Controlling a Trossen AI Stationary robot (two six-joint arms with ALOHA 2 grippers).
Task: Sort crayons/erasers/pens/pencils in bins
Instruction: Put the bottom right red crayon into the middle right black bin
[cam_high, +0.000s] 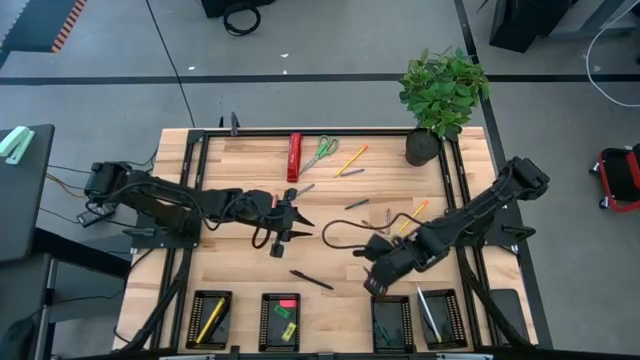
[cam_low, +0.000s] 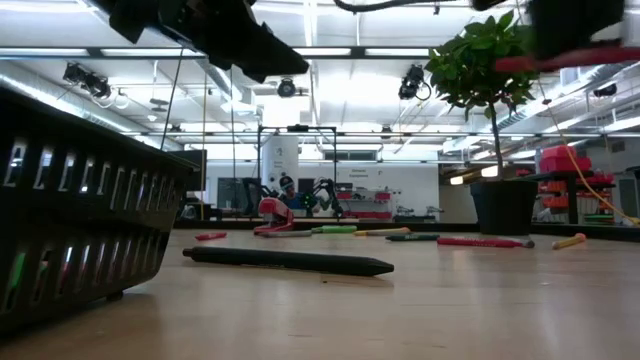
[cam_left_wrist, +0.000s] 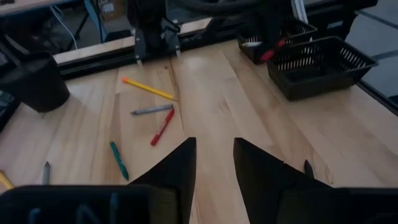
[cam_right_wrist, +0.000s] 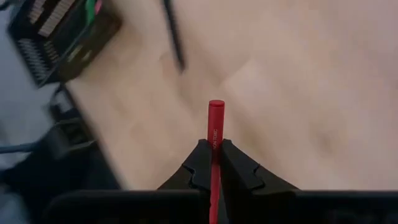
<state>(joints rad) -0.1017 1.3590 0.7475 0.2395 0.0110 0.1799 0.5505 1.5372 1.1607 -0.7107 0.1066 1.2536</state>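
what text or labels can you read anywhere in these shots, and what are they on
Nothing can be read for certain.
Red crayon gripped in the right pincer: a line of small print runs along its side, too small and blurred to read.
Back wall sign in the low view: blurred, no words can be made out.
Bins, pen and other sticks: no visible lettering.
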